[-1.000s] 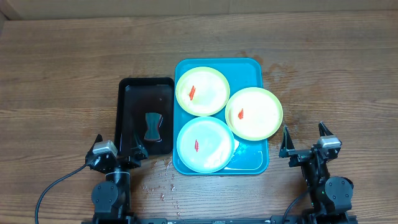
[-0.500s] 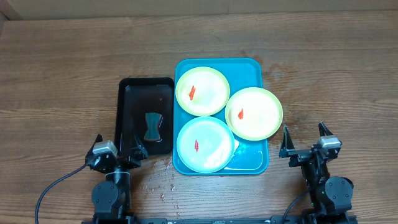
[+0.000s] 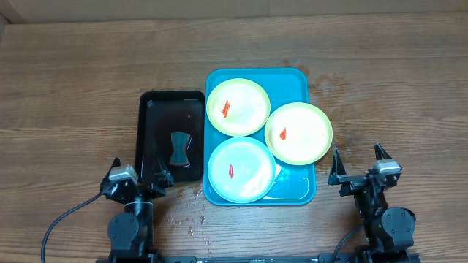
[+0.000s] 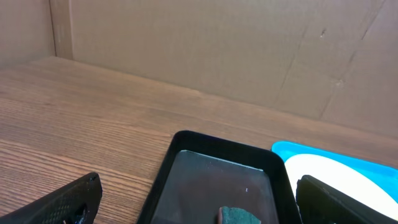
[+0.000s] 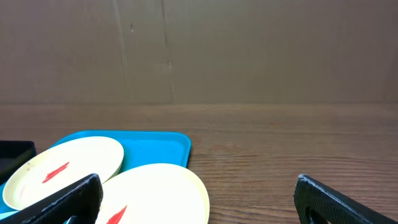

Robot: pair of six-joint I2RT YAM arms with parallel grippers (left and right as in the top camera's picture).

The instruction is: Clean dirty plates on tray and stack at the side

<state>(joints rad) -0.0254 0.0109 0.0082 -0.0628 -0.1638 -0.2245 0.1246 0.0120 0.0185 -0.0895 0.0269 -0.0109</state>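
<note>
The teal-blue tray [image 3: 295, 185] holds three plates, each with a red smear. One yellow-green plate [image 3: 238, 107] is at the back, another [image 3: 298, 133] overhangs the tray's right rim, and the mint-white plate [image 3: 241, 169] is at the front. My left gripper [image 3: 139, 172] is open and empty near the table's front edge, left of the tray. My right gripper [image 3: 359, 165] is open and empty to the right of the tray. The right wrist view shows the tray [image 5: 158, 142] and both yellow-green plates [image 5: 161, 193] [image 5: 65, 167].
A black tray [image 3: 157, 126] left of the teal tray holds a dark sponge [image 3: 179, 148]; both show in the left wrist view [image 4: 205, 168] [image 4: 236, 216]. Water droplets [image 3: 194, 208] lie on the wooden table in front. A cardboard wall stands behind.
</note>
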